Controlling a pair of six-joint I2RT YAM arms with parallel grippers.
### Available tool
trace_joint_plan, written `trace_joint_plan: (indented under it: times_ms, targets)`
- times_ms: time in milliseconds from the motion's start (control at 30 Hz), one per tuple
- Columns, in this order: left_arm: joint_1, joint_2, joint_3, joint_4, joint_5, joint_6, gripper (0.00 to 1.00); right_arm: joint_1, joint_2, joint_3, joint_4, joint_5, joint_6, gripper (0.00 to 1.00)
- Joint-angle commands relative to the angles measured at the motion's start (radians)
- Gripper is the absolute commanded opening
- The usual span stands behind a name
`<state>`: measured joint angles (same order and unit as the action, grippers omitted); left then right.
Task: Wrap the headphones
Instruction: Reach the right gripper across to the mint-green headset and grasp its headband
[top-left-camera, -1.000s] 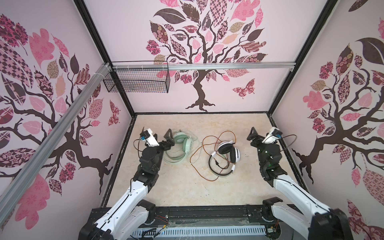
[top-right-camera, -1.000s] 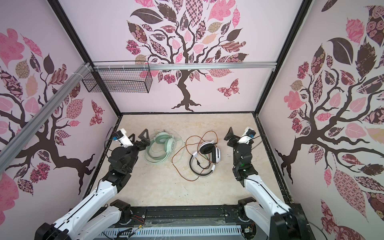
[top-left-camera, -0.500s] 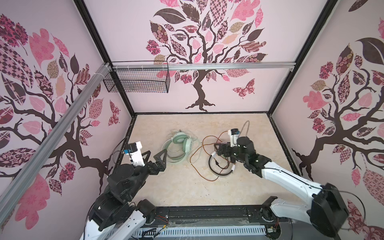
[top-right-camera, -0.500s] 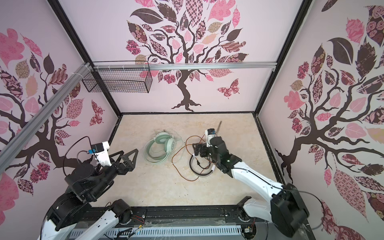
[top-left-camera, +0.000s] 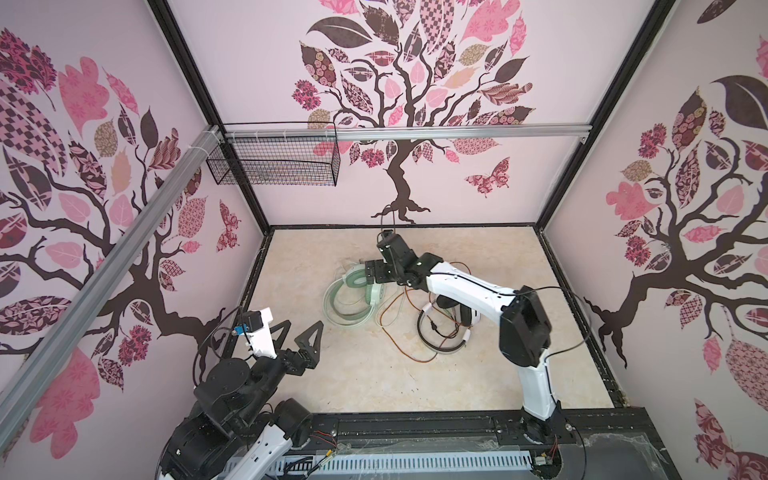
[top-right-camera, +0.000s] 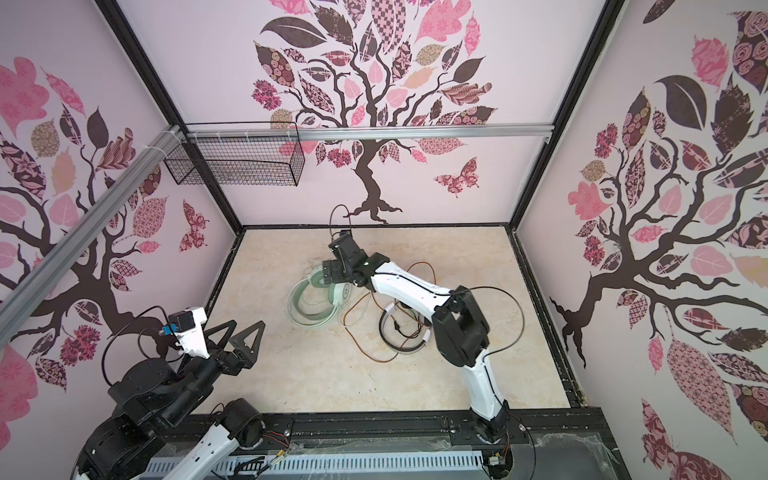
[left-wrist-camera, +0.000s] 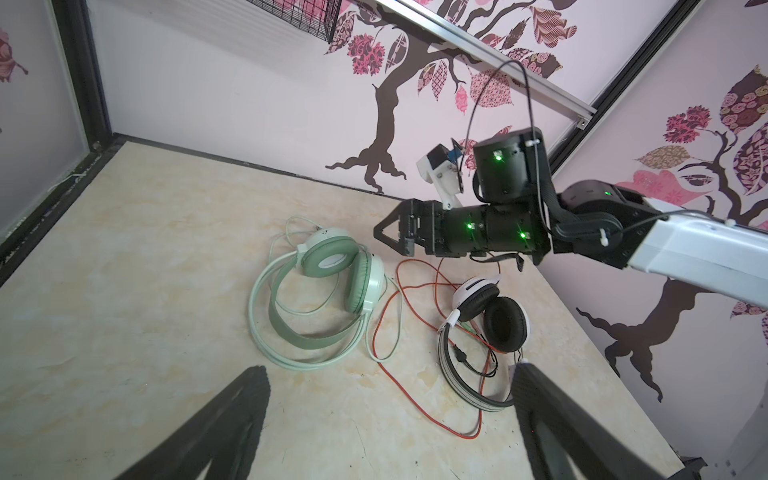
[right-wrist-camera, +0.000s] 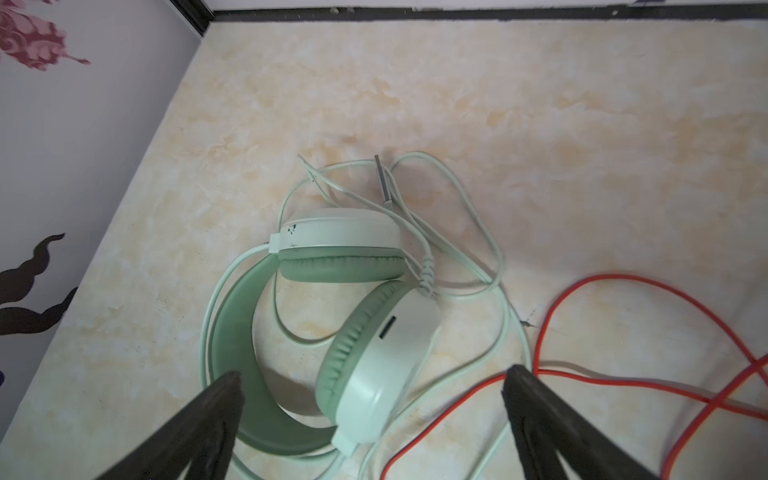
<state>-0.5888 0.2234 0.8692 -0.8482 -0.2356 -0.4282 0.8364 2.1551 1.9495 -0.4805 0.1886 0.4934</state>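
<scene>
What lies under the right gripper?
The green headset: both ear cups, band and pale cable, on the table. In both top views the right gripper covers part of one cup.

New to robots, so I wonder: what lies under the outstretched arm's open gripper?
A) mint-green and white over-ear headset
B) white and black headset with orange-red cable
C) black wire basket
A: the right wrist view shows the open right gripper poised over the mint-green and white over-ear headset; the orange-red cable lies aside.
</scene>
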Motion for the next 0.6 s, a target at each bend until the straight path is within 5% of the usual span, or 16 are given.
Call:
trace_joint_plan:
  times_ms: [0, 167, 567]
  targets:
    - [0.003, -0.005, -0.010, -0.021, -0.026, 0.013, 0.94, 0.064, 0.215, 0.294, -0.337, 0.171, 0.095, 1.00]
    - [0.003, -0.004, -0.008, -0.032, -0.029, 0.014, 0.94, 0.086, 0.475, 0.658, -0.576, 0.275, 0.188, 1.00]
    - [0.001, 0.031, -0.008, -0.026, 0.007, 0.017, 0.94, 0.089, 0.324, 0.345, -0.395, 0.407, 0.194, 1.00]
